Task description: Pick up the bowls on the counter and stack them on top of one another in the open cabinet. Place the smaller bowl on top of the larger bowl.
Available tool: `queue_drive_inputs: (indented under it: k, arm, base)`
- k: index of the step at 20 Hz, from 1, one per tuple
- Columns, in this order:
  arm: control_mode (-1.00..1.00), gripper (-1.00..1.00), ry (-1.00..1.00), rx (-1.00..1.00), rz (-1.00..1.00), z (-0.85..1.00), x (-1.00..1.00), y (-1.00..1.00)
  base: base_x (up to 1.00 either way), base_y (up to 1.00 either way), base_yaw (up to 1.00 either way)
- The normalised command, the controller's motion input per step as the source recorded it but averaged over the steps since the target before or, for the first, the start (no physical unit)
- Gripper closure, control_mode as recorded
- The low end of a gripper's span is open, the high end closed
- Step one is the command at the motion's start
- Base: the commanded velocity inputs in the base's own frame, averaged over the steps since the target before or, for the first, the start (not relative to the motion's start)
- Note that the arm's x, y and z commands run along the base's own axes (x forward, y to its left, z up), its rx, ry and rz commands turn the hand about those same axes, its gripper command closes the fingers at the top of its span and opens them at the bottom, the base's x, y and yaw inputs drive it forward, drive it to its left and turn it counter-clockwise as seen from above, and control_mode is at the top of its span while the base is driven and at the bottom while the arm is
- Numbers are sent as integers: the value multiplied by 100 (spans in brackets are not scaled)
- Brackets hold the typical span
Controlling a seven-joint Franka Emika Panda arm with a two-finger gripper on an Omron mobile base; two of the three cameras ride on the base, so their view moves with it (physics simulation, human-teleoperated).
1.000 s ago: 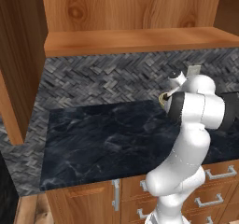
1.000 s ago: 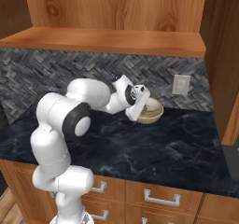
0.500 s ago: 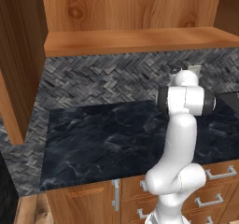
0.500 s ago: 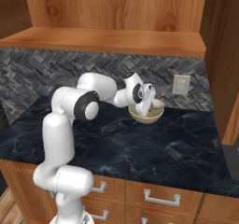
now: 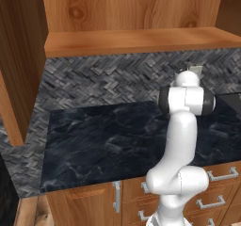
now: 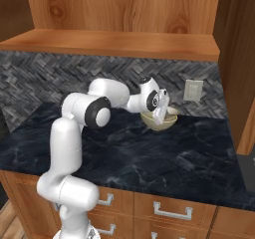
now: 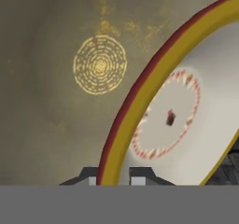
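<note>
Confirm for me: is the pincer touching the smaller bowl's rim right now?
Touching. In the hand view the pincer is shut on the smaller bowl, one fingertip on each side of its rim, over the larger bowl.

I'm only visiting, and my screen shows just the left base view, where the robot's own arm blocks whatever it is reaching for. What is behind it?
Observer: In the right base view, the gripper is down at the larger bowl, which sits on the black counter.
Operator: Only one bowl?
Observer: No. The hand view shows the smaller bowl, cream inside with a dark centre spot, in front of the larger bowl's olive inside.
Operator: Is it holding either one?
Observer: Yes. Its fingertips sit on either side of the smaller bowl's rim and are shut on it.
</note>
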Motion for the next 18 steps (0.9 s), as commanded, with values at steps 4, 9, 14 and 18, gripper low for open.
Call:
queue_drive_inputs:
  k: [4, 9, 14, 18]
  arm:
    - [-100, 100, 0, 0, 5, -20, -12, 17]
    - [-100, 100, 0, 0, 1, -23, -9, 35]
    - [-100, -100, 0, 0, 0, -16, 0, 10]
    - [-100, -100, 0, 0, 0, -5, -9, 8]
  base:
    - [0, 0, 0]
    - [0, 0, 0]
    - [0, 0, 0]
    - [0, 0, 0]
